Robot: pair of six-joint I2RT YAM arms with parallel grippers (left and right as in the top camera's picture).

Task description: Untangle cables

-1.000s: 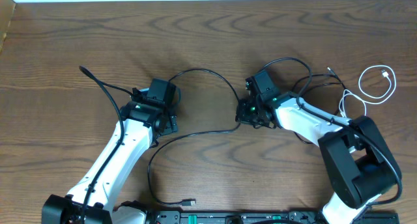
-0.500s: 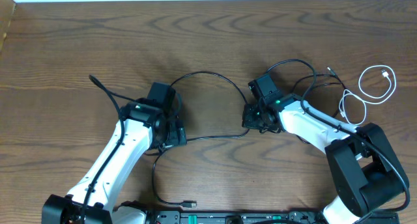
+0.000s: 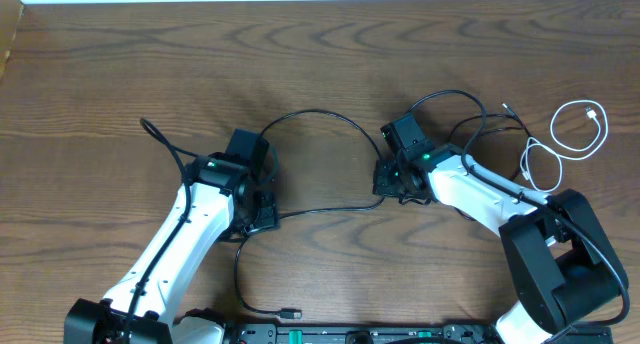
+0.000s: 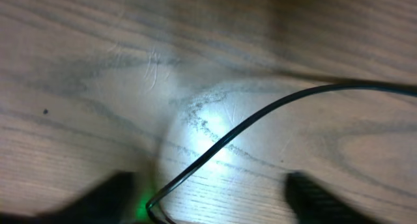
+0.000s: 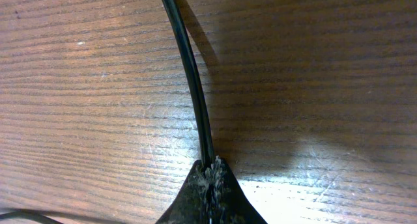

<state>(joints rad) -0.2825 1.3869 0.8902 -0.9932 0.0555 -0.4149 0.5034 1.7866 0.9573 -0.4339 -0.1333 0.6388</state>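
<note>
Both arms on black cable, bench.
R jaws pinched tight on it; L jaws wide apart, gripping nothing.

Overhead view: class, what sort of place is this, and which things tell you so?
Likely a robotics lab bench: the left arm and right arm share a wood-grain table, where a black cable and a looped white cable are spread out.
</note>
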